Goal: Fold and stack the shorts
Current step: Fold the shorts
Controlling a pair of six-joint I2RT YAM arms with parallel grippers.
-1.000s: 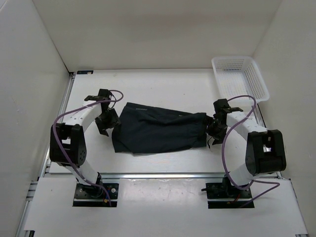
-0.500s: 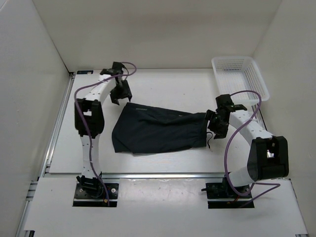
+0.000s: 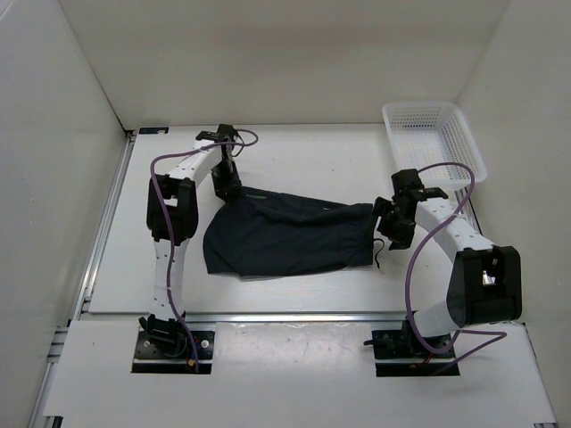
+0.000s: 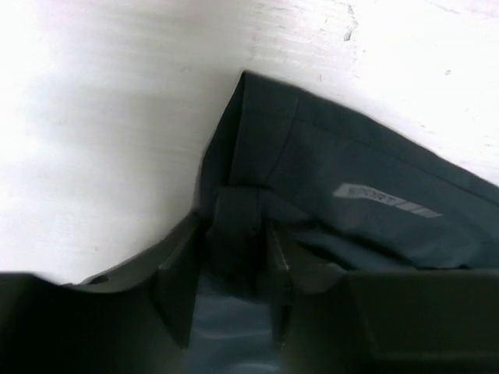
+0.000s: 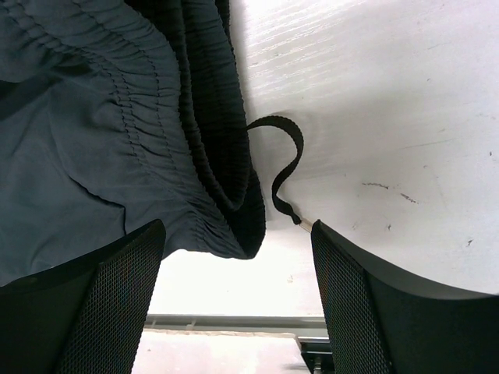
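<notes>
The dark navy shorts [image 3: 285, 234] lie flat across the middle of the table, waistband at the right and legs at the left. My left gripper [image 3: 228, 189] is down on the far left corner of a leg. In the left wrist view its jaws [image 4: 234, 227] are closed narrowly on a fold of the hem next to a small grey logo [image 4: 386, 201]. My right gripper [image 3: 390, 230] is open beside the waistband. In the right wrist view its mesh fingers [image 5: 117, 288] straddle the gathered waistband corner [image 5: 226, 195] without gripping. A black drawstring [image 5: 290, 156] trails on the table.
A white plastic mesh basket [image 3: 434, 143] stands at the far right corner. White walls enclose the table on the left, back and right. A metal rail [image 3: 285, 316] runs along the near edge, in front of the arm bases.
My left arm swung from the left side of the shorts up to the far left corner and came down onto the hem. My right gripper shifted slightly by the waistband.
</notes>
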